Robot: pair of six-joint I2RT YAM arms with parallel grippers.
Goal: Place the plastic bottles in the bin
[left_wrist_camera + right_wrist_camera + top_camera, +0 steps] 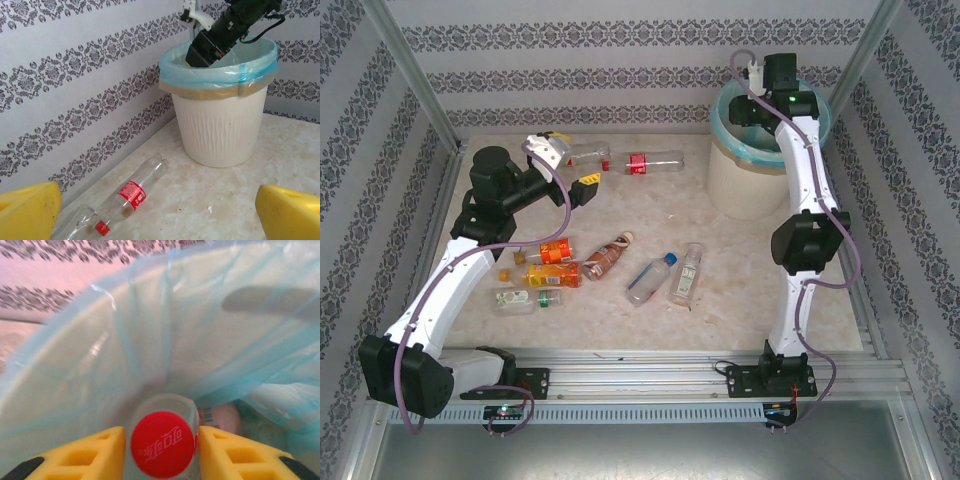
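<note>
The right gripper reaches into the one bin, its yellow fingers flanking a red-capped bottle; whether they grip it or merely stand beside it cannot be told. That bottle sits on end inside the blue liner, cap toward the wrist, long axis running down into the bin. The left gripper hangs wide open, empty. Eight bottles lie flat on the table: two lengthwise along the far edge, six at the near left.
</note>
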